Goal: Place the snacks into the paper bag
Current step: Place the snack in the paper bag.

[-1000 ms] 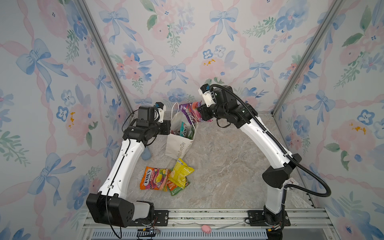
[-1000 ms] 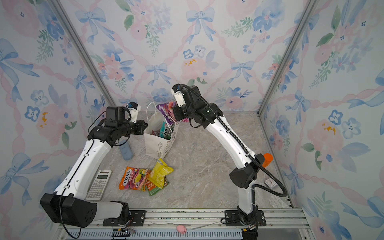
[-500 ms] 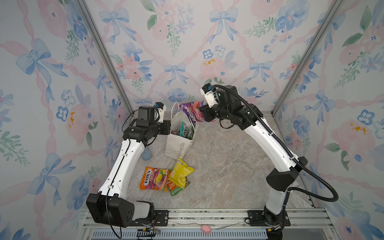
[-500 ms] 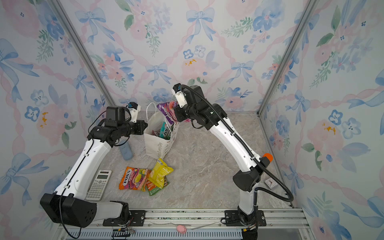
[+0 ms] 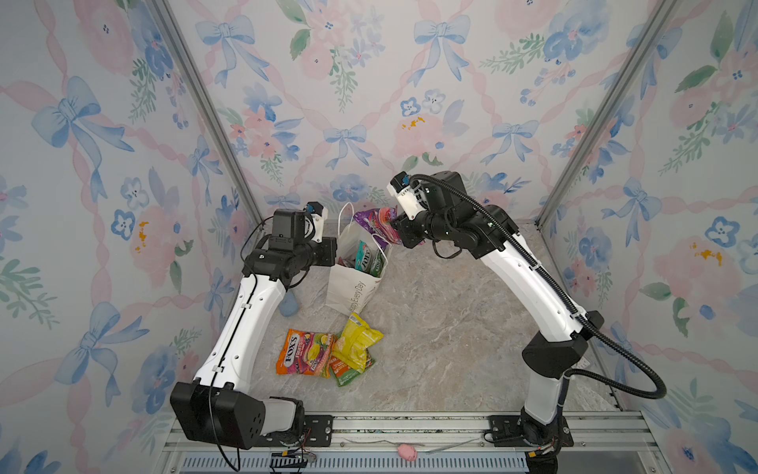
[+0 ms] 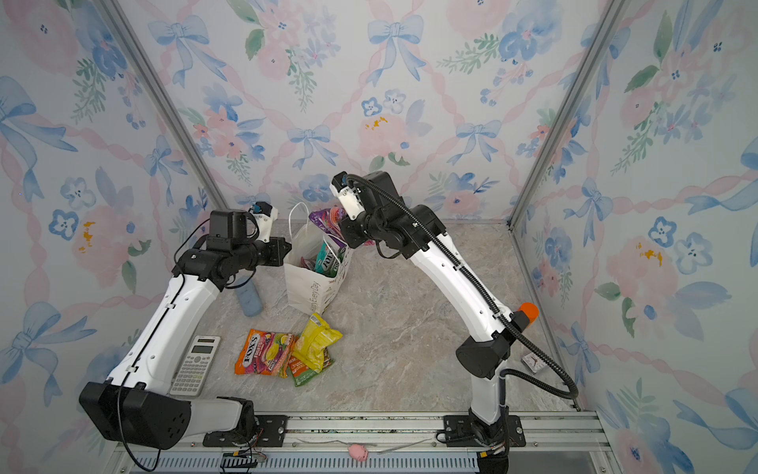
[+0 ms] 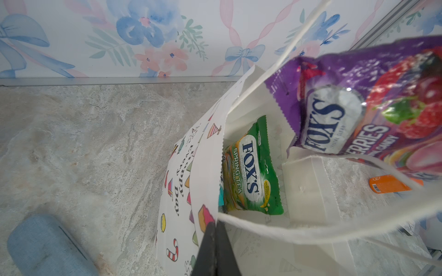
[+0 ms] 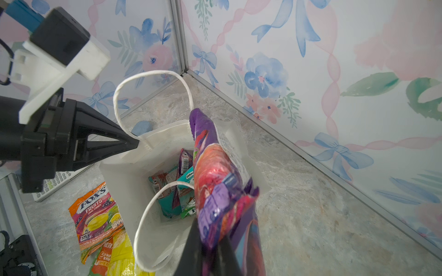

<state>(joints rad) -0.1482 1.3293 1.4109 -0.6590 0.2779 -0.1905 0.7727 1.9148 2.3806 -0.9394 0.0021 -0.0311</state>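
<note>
L claw (image 8: 136, 143) pinched bag (image 5: 352, 289) rim to hold mouth open; R claw (image 8: 210, 241) gripped purple packet (image 8: 215, 181) above it.

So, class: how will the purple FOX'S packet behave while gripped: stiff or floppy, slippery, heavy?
Likely floppy: the purple packet creases and bends where the right gripper pinches one end. Probably slippery, as its film looks glossy. Seemingly light, since that small pinch alone holds it up.
</note>
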